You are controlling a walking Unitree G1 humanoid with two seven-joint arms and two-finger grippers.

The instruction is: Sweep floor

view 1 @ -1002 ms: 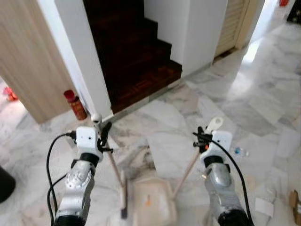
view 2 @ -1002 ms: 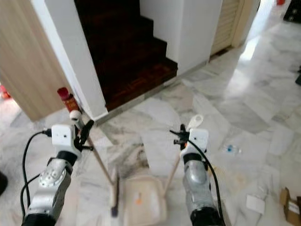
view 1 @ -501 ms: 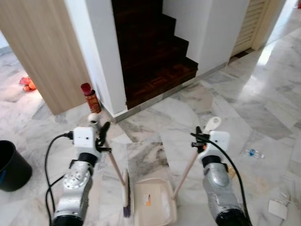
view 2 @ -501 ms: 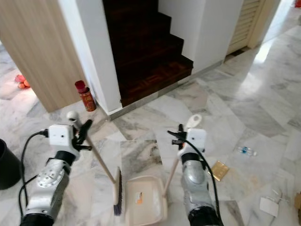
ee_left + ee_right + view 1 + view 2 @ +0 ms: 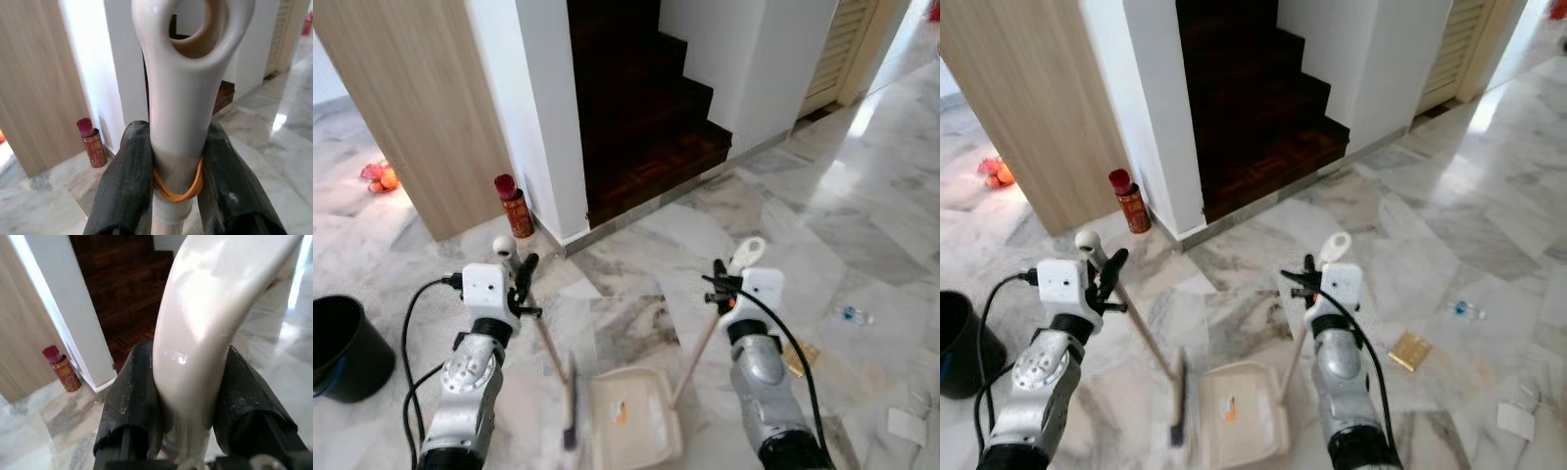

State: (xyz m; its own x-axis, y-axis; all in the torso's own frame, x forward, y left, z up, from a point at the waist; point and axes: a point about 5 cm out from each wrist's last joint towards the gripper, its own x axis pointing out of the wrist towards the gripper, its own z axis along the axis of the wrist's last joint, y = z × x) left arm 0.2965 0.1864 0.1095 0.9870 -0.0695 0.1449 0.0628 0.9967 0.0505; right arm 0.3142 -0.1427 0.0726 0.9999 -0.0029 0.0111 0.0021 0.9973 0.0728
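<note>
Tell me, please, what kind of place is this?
Most likely the ground floor hall of a home: a dark wooden staircase rises between white walls, the floor is pale marble tile, and a louvred door stands to the right.

Marble floor (image 5: 862, 206) bears dustpan (image 5: 631, 416), bucket (image 5: 342, 348), can (image 5: 514, 206).

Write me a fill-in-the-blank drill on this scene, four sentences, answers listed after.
1. The left gripper is shut on the handle of the ____.
2. The right gripper holds the handle of the ____.
3. The red can stands at the foot of the white wall, beside the dark wooden ____.
4. The bucket on the robot's left is coloured ____.

Missing words: broom; dustpan; stairs; black
</note>
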